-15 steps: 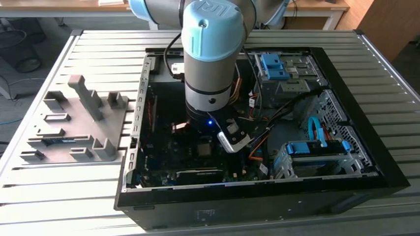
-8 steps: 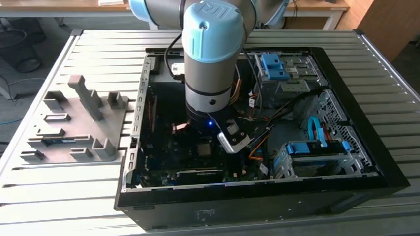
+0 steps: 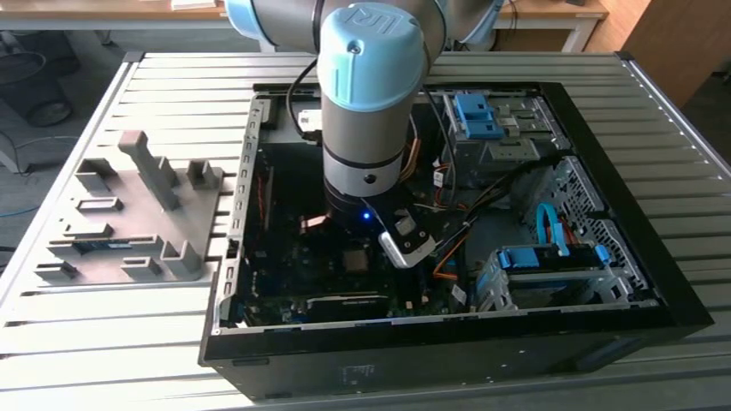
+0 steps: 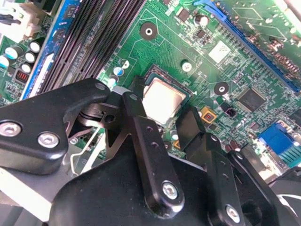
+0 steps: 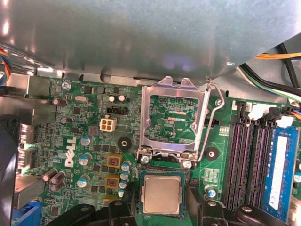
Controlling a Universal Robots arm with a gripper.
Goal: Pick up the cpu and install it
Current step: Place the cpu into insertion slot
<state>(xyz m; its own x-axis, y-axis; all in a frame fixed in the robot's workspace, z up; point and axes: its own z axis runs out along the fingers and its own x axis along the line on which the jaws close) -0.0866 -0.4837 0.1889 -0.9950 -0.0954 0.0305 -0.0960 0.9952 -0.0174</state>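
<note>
The cpu [image 5: 162, 195], a square chip with a silver lid, lies flat in the black socket on the green motherboard [image 5: 89, 141]; the same cpu [image 4: 163, 98] shows in the second wrist view. My gripper [image 5: 162, 205] hangs just over it, open, with one black finger [image 4: 135, 109] on each side of the chip and a thin gap to its edges. The socket's metal load plate [image 5: 175, 117] stands swung up and its wire lever [image 5: 209, 123] is raised. In the exterior view my arm [image 3: 365, 154] reaches straight down into the open computer case [image 3: 594, 214].
Black memory slots [image 5: 247, 155] with one blue module [image 5: 282, 169] run beside the socket. Capacitors and a white power plug [image 5: 107, 125] stand on the other side. Cables and blue drive cages [image 3: 549, 265] fill the case's right. A grey parts fixture [image 3: 137, 214] sits left of the case.
</note>
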